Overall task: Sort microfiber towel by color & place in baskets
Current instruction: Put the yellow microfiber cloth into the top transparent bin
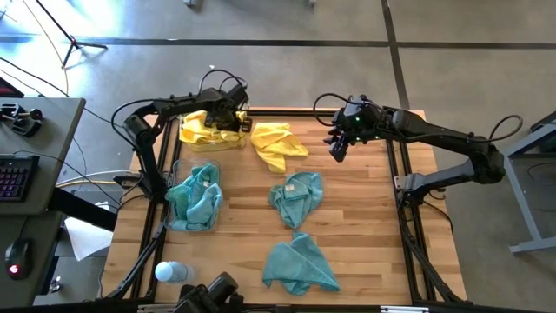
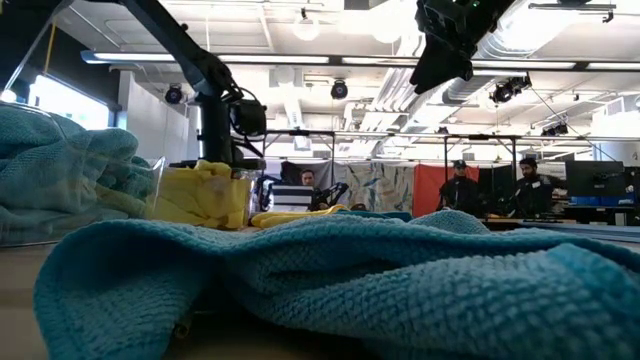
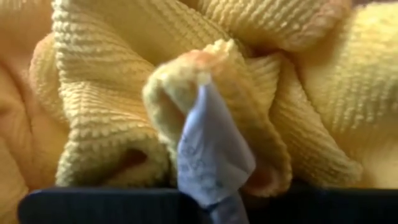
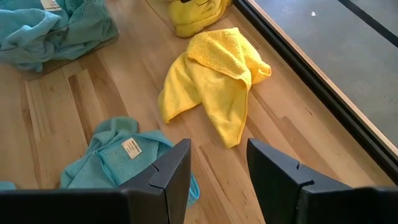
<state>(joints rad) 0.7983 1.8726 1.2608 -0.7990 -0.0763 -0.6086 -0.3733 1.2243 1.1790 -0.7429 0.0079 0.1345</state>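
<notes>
A loose yellow microfiber towel (image 1: 278, 144) (image 4: 214, 84) lies crumpled on the table near the far edge. My right gripper (image 1: 337, 148) (image 4: 217, 149) hangs open above the table, just right of it. My left gripper (image 1: 228, 111) is down over a heap of yellow towels (image 1: 207, 130) (image 3: 112, 93) in the far-left basket (image 1: 182, 139). A pale label (image 3: 211, 149) shows close in the left wrist view. The near-left basket (image 1: 170, 187) holds teal towels (image 1: 195, 198). Two more teal towels (image 1: 297, 196) (image 1: 300, 265) lie loose on the table.
A small pale blue bottle (image 1: 171, 272) lies at the near-left corner. A black metal frame (image 1: 401, 174) runs along the table's sides. Bare wood shows on the right part of the table (image 1: 365, 235). People stand in the room beyond (image 2: 525, 185).
</notes>
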